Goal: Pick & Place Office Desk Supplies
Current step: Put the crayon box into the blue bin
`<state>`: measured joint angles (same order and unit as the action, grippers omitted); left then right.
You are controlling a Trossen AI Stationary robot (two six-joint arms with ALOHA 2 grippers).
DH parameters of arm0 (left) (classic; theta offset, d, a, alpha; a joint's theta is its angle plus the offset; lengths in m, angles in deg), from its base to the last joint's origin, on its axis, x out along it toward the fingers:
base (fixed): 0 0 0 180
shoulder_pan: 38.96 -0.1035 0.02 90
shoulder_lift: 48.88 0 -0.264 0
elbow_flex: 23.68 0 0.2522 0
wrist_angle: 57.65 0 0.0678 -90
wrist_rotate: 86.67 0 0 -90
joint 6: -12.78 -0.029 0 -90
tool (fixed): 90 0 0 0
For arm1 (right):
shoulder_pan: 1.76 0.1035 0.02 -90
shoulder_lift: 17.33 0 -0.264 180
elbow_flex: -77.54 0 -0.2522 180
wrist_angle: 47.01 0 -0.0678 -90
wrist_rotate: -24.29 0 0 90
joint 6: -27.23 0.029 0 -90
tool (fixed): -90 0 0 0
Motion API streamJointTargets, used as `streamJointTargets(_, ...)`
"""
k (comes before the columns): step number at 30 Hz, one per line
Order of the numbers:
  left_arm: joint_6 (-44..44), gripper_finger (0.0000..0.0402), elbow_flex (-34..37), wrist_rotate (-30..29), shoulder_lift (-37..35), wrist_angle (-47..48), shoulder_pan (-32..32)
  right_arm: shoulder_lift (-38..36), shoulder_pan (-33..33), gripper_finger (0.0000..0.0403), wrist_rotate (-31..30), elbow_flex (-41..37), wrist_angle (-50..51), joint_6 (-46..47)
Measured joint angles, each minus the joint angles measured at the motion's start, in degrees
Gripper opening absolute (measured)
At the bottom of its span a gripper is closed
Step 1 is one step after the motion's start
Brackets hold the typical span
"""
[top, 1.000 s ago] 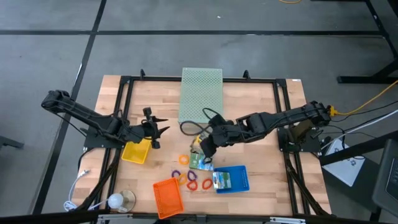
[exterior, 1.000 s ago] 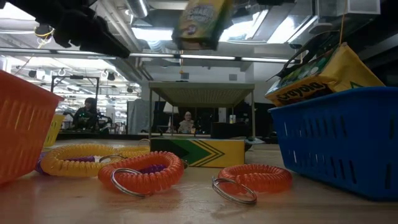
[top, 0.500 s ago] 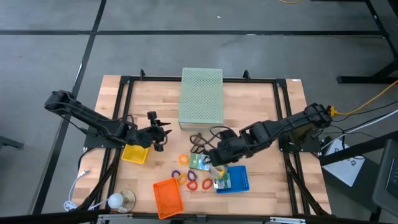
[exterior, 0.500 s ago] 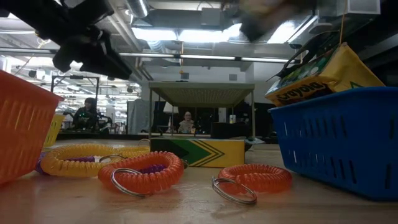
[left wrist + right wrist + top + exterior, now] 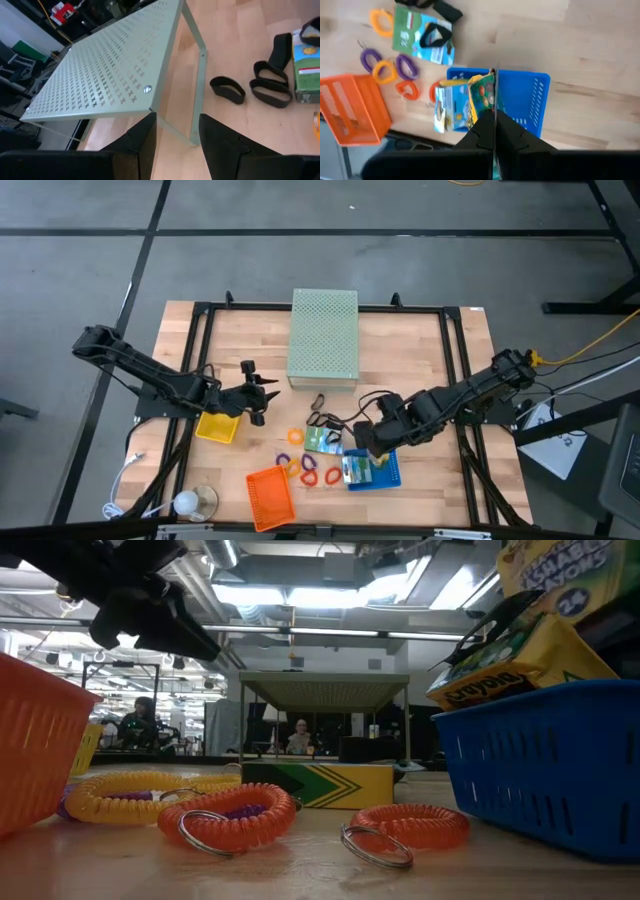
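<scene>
A yellow-and-green crayon packet lettered "Crayola" sits in the blue plastic basket (image 5: 386,468) at the table's near right. The right gripper (image 5: 368,442), fingers pressed shut and holding a crayon packet showing "24", hovers just above that basket. Another green printed packet (image 5: 322,440) lies flat just left of the basket, near black loops (image 5: 271,86) and orange coiled rings (image 5: 232,822). An orange mesh tray (image 5: 270,498) sits nearer, left. The left gripper (image 5: 262,390), fingers apart and empty, hovers beside the yellow tray (image 5: 219,424), facing the pale green perforated box (image 5: 323,337).
</scene>
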<state>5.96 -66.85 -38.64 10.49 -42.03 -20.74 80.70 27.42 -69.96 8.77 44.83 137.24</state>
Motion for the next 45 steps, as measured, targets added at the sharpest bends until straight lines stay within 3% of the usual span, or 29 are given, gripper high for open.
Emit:
streamJointTargets(8,0.0,0.0143,0.0,0.0,0.0,-0.5,0.0,0.3,3.0,0.0002,-2.2,-3.1,-1.8,7.4)
streamJointTargets(14,0.0,0.0143,0.0,0.1,0.0,-0.4,0.0,0.3,4.1,0.0002,-3.3,-7.8,-8.6,10.9)
streamJointTargets(27,0.2,0.0143,0.0,0.1,0.0,-0.5,0.0,0.3,4.1,0.0002,-5.7,-10.9,-11.4,11.0)
streamJointTargets(45,0.2,0.0143,0.0,0.1,0.0,-0.4,0.0,4.3,4.1,0.0002,-4.1,-10.9,-16.4,9.0)
